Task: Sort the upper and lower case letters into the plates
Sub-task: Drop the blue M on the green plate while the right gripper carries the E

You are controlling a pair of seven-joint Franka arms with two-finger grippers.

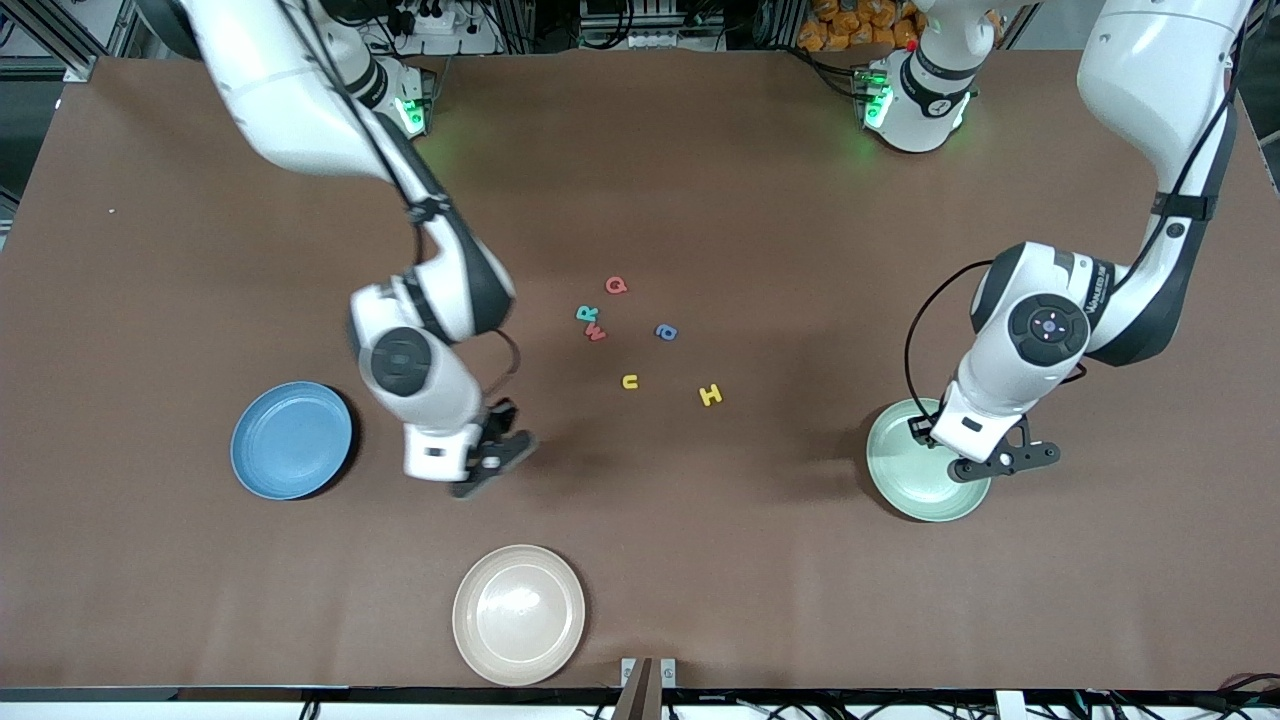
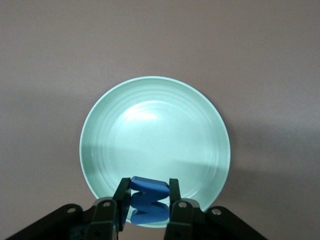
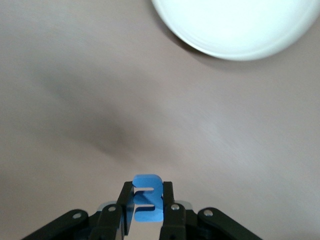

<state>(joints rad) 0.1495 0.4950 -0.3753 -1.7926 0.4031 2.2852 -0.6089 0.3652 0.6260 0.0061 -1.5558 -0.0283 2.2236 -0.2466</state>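
Note:
My left gripper [image 1: 1003, 462] hangs over the pale green plate [image 1: 912, 488], toward the left arm's end of the table. In the left wrist view it [image 2: 147, 189] is shut on a dark blue letter [image 2: 148, 202] above the plate's rim [image 2: 155, 85]. My right gripper [image 1: 492, 458] hangs over bare table between the blue plate [image 1: 291, 440] and the loose letters. In the right wrist view it [image 3: 147, 192] is shut on a lighter blue letter [image 3: 148, 205]. On the table lie a red Q [image 1: 616, 285], a teal R [image 1: 587, 314], a red letter [image 1: 596, 332], a blue letter [image 1: 666, 332], a yellow u [image 1: 630, 381] and a yellow H [image 1: 710, 395].
A beige plate [image 1: 518, 613] sits near the table's front edge, nearer to the front camera than the right gripper; its rim shows in the right wrist view [image 3: 235, 30]. Both robot bases stand along the table's farthest edge.

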